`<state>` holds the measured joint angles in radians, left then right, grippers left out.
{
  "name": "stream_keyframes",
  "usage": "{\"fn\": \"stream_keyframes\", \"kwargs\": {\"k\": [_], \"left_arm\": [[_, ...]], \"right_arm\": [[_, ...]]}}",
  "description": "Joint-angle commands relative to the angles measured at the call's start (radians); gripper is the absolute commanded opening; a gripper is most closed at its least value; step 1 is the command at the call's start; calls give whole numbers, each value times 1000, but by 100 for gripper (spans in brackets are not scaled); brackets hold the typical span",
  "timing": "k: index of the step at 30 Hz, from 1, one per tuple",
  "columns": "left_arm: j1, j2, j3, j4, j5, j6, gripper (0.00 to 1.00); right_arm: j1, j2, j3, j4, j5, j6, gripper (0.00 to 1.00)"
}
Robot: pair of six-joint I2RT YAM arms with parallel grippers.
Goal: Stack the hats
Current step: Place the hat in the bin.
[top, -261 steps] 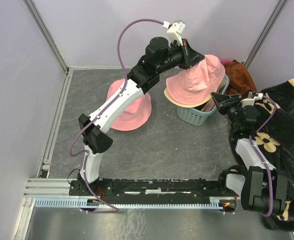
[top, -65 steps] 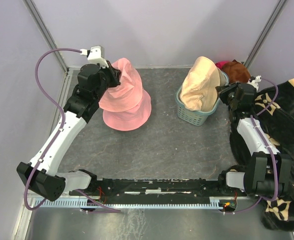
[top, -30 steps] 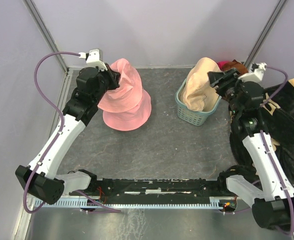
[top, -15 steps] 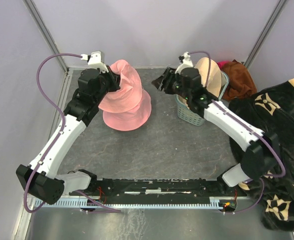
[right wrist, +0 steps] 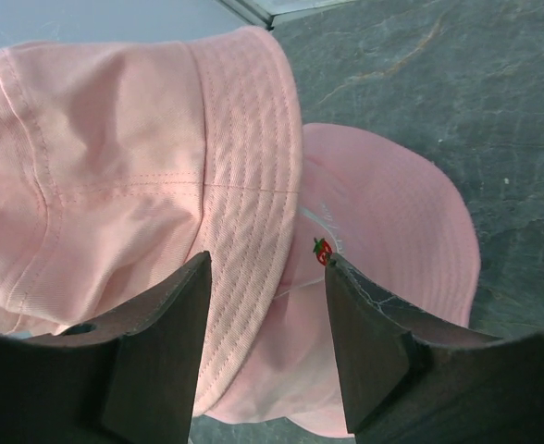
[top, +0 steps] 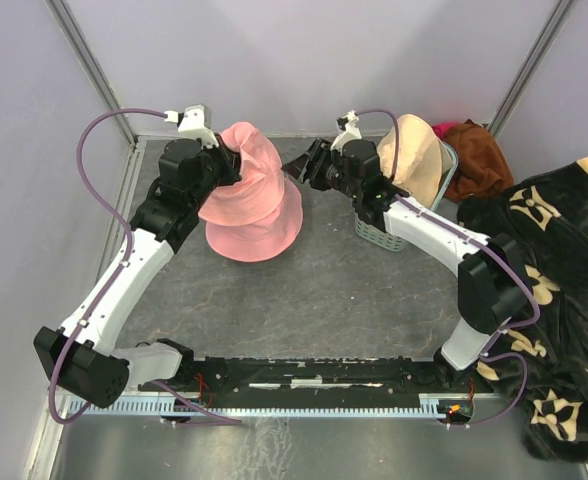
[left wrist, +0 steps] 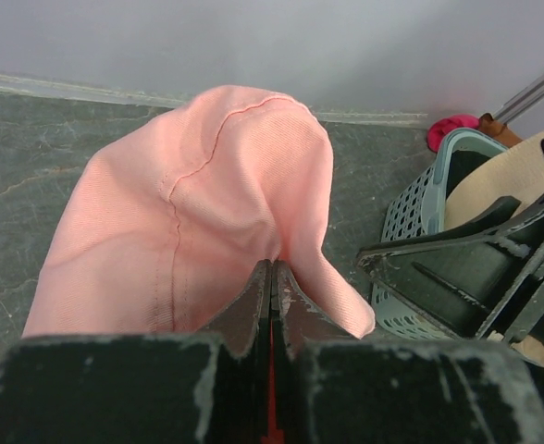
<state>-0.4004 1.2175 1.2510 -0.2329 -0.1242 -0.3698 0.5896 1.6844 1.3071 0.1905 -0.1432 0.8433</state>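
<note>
My left gripper (top: 230,160) is shut on a pink hat (top: 252,165) and holds it up, crumpled, over a second pink hat (top: 264,232) that lies flat on the grey floor. The left wrist view shows the jaws pinched on the held hat's fabric (left wrist: 207,203). My right gripper (top: 296,167) is open, close beside the held hat's right side. The right wrist view shows its jaws spread in front of the held hat's brim (right wrist: 244,185), with the lower hat (right wrist: 392,240) behind. A beige hat (top: 411,155) stands in the teal basket (top: 382,232).
A rust-brown cloth (top: 474,155) lies behind the basket at the back right. A black blanket with beige floral pattern (top: 549,290) covers the right side. Walls close the back and the left. The basket also shows in the left wrist view (left wrist: 411,217).
My right arm has swung from the basket leftward across the floor to the held pink hat. My left gripper has kept its hold on that hat and carried it leftward from over the basket.
</note>
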Motion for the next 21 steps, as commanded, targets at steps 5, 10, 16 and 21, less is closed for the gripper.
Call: {"fn": "stream_keyframes", "kwargs": {"k": [5,10,16,21], "left_arm": [[4,1,-7,38,15,-34,3],[4,1,-16,45,18,-37,3],[4,2,-18,48,23,-38,3],[4,2,-19,50,28,-43,3]], "right_arm": [[29,51,27,128,-36,51,61],[32,71,16,167,-46,79,60],[33,86,2,219,-62,120,61],[34,100,-28,276,-75,167,60]]}}
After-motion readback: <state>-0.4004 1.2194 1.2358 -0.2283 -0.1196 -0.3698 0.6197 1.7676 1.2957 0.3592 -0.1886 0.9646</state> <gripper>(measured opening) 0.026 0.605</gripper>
